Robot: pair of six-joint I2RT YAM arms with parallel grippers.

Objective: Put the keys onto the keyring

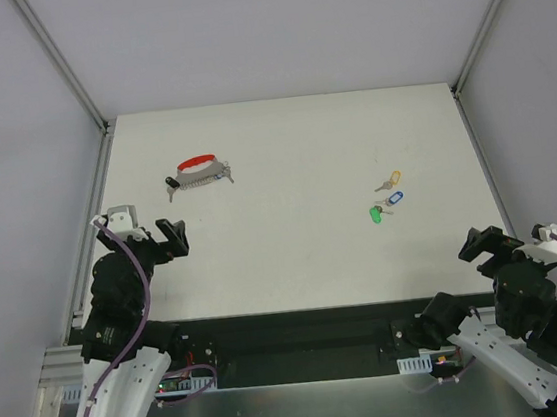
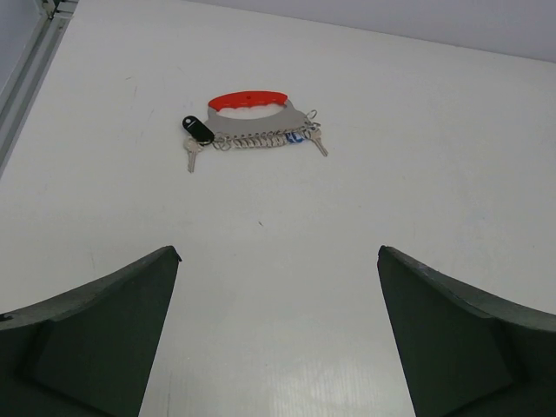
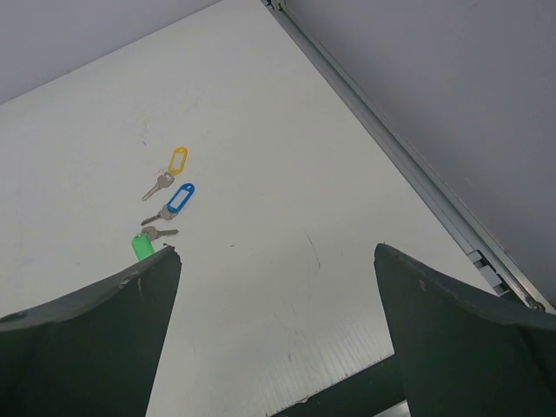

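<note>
Three keys [image 1: 392, 199] (green, blue, yellow) loose on desk [image 1: 294, 257], right of centre. None on keyring [image 1: 199, 172], lying rear left, well apart. State: left end effector [image 1: 174, 236], right end effector [image 1: 479, 246] wide open, holding nothing. All threading remains.

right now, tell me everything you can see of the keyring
The keyring is a flat, elongated grey metal piece with a red curved loop arching over its far edge. Small wire rings line its near edge. A black-headed key sits at its left end, a bare metal key at its right, by a small blue bit. It lies flat on the white table, towards the far left, with nothing gripping it.
</note>
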